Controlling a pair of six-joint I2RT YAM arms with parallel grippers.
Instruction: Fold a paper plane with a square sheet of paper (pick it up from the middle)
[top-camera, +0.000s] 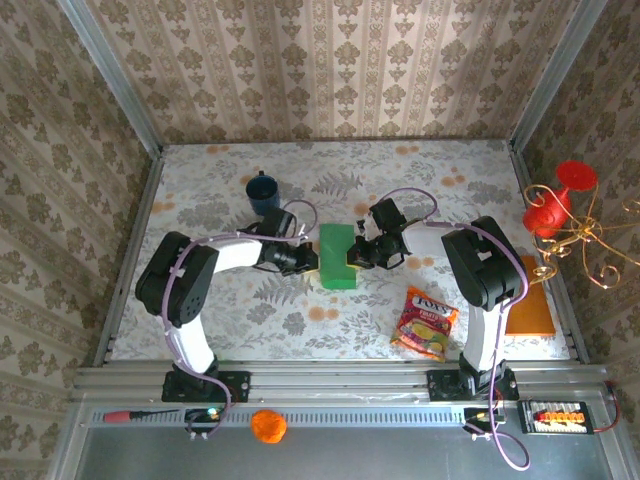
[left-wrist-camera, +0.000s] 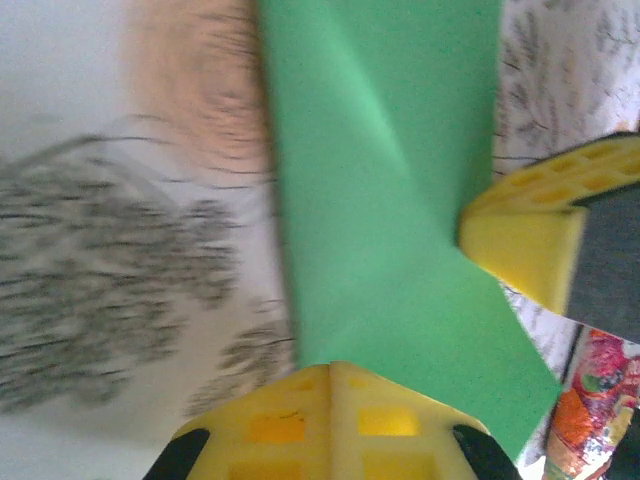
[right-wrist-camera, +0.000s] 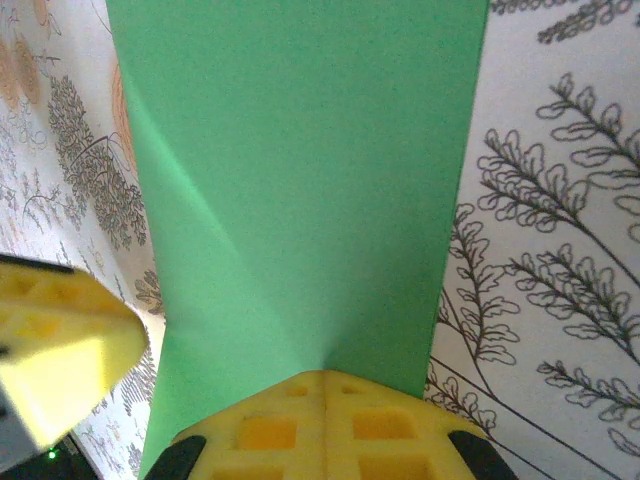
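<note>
- White cloth with a grey leaf print and orange blots covers the table, which takes up the middle of the overhead frame
- Orange-brown board lies flat at the right edge, well apart from the work
- Green sheet of paper sits at the centre of the table. It looks folded into a narrow strip rather than a full square, with its long axis running from the top of the overhead frame to the bottom. It is not yet a pointed plane
- Snack packet lies at the lower right of the sheet, apart from it
- Blue mug stands at the upper left, near the left arm but not touching the paper
- Left pincer is fully closed. Its yellow fingertips meet at the strip's left long edge, and soft creases run to the right pincer's tips, while the left one moves along the sheet without holding it
- Right pincer is likewise fully closed on the opposite long edge, almost straight across from the left one and towards the lower half of the strip
- What matters for the coming move, as I judge it: the strip lies between the two tips, crosswise to its long axis, and both arms are about equally near. Any lift or crease therefore needs the two to work together, or the thin paper could buckle or tear
</note>
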